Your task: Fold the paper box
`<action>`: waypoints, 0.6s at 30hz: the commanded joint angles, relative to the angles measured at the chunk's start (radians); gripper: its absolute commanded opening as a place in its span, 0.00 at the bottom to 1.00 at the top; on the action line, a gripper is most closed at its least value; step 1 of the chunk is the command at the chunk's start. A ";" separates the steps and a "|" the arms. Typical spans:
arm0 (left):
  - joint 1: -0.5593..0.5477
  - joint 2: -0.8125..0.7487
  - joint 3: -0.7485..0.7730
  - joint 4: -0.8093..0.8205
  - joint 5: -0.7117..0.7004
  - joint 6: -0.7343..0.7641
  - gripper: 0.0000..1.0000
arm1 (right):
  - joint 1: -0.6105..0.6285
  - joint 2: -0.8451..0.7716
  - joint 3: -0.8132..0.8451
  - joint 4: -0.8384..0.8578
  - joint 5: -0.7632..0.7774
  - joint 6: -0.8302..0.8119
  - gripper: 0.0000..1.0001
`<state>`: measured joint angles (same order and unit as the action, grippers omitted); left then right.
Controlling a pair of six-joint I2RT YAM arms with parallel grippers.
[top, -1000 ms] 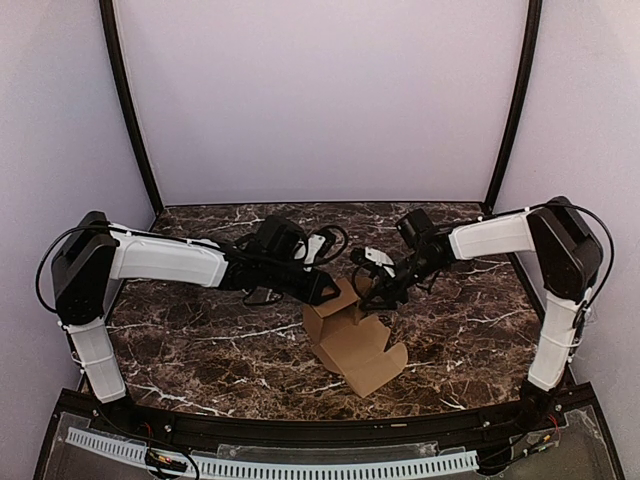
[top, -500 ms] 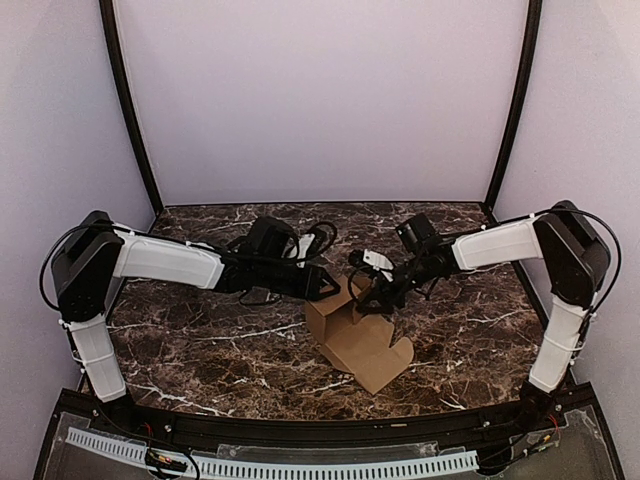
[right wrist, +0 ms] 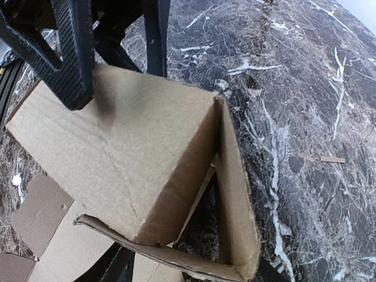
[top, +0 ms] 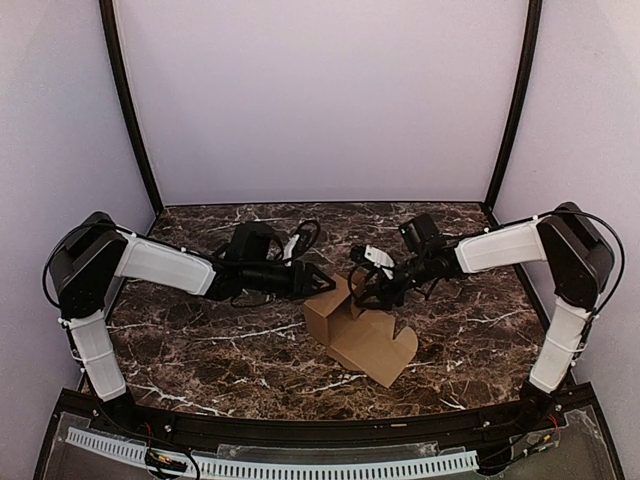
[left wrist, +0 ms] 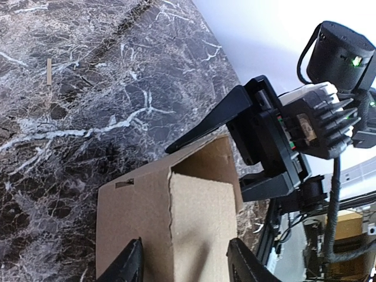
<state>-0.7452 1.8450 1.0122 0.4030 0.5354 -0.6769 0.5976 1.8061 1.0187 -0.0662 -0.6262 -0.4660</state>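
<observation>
The paper box (top: 350, 322) is brown cardboard, half folded, standing at the table's middle with a flat flap lying toward the front right. My left gripper (top: 320, 282) is at its left side. In the left wrist view the gripper (left wrist: 187, 265) is open, its fingertips either side of a box panel (left wrist: 194, 223). My right gripper (top: 363, 292) is at the box's far right corner. In the right wrist view it (right wrist: 188, 273) is open, with the corner of the box (right wrist: 135, 147) between its wide jaws. The left fingers (right wrist: 73, 53) show beyond the box there.
The dark marble table (top: 200, 340) is bounded by purple walls, two black corner posts (top: 130, 110) and a front rail (top: 300, 465). A small tan sliver (left wrist: 49, 70) lies on the marble beyond the box, also in the right wrist view (right wrist: 332, 159).
My left arm has drawn back to the left, its fingers staying at the box. The box's flat flap has swung a little to the right. The right gripper has barely moved.
</observation>
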 commanded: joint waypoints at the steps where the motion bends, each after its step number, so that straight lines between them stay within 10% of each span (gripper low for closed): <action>1: 0.015 -0.027 -0.031 0.143 0.083 -0.105 0.49 | 0.012 -0.005 -0.009 0.096 0.025 0.040 0.54; 10: 0.033 0.069 -0.072 0.414 0.158 -0.301 0.49 | 0.059 -0.032 -0.077 0.249 0.123 0.054 0.51; 18: 0.058 0.081 -0.074 0.250 0.094 -0.215 0.48 | 0.058 -0.062 -0.109 0.319 0.105 0.129 0.47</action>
<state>-0.6914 1.9373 0.9569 0.7513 0.6422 -0.9432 0.6483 1.7962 0.9283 0.1455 -0.5171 -0.3992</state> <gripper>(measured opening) 0.485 0.479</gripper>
